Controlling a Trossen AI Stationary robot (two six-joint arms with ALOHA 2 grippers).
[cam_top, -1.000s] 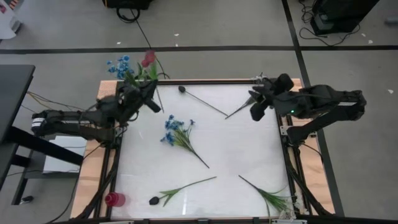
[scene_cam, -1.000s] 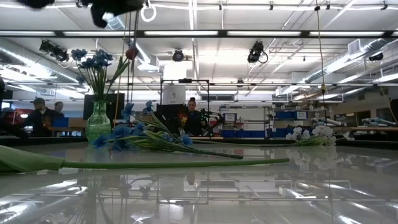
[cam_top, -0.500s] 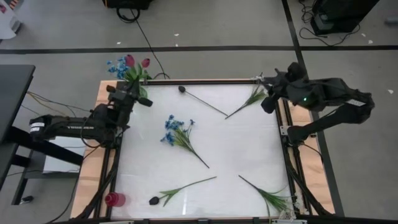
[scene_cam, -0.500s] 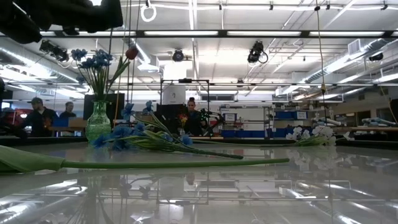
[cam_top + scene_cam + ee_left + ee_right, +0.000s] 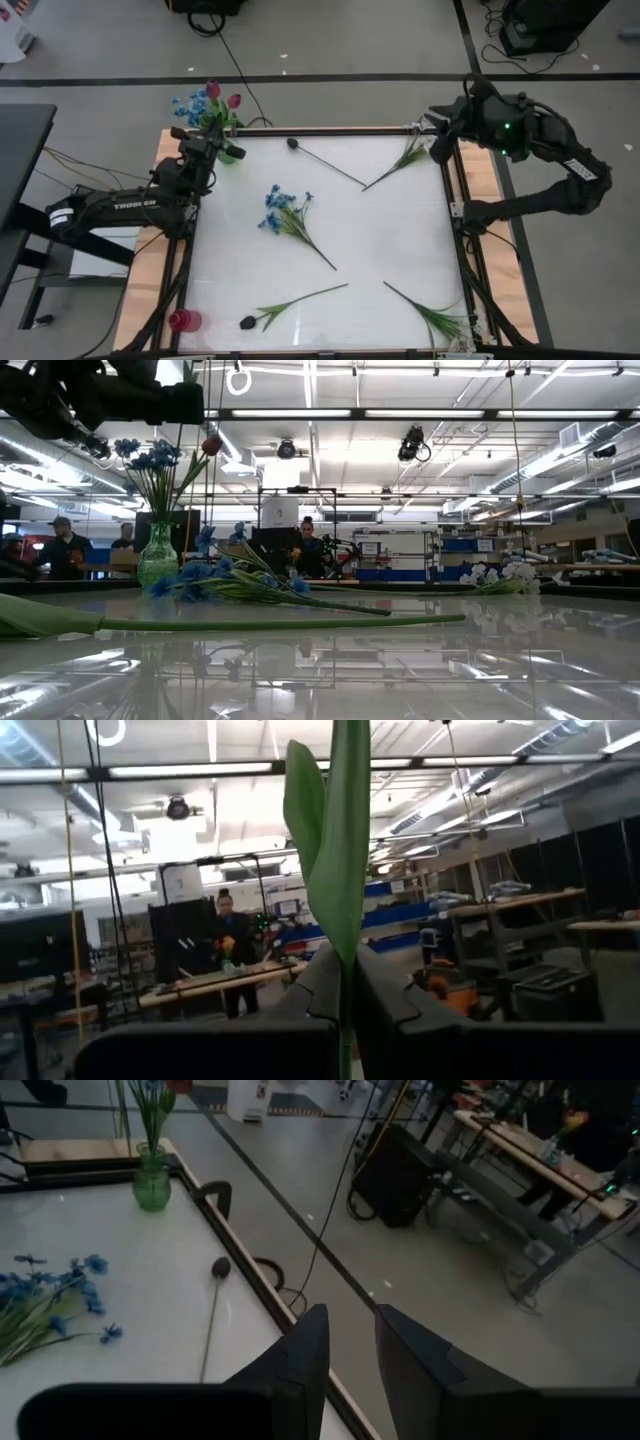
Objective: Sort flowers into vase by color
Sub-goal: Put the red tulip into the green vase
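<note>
A green glass vase (image 5: 158, 557), bulbous at the base with a narrow neck, stands at the far left corner of the table (image 5: 390, 240). It holds a cluster of small blue flowers (image 5: 148, 456) and one red tulip head (image 5: 222, 96) on thin green stems. In the left wrist view a broad, smooth green leaf and stem (image 5: 338, 850) rises straight up between that arm's dark fingers (image 5: 400, 1010), which are pressed shut on it. The left gripper (image 5: 208, 148) sits just beside the vase at the table's edge.

The table top is white and glossy, framed in pale wood. On it lie a loose blue-flowered spray (image 5: 286, 212) near the middle, a dark-headed flower (image 5: 325, 163) on a long bare stem near the far edge, a second dark-headed flower (image 5: 290, 305) with leaves near the front, a leafy green stem (image 5: 403, 160) by the far right corner, and a white-headed spray (image 5: 432, 315) at the front right.

The right gripper (image 5: 441, 140) hangs over the far right corner; its wrist view shows its fingers (image 5: 300, 1355) slightly apart with nothing between them.

A small red cup (image 5: 182, 321) rests on the white table top at the front left.
</note>
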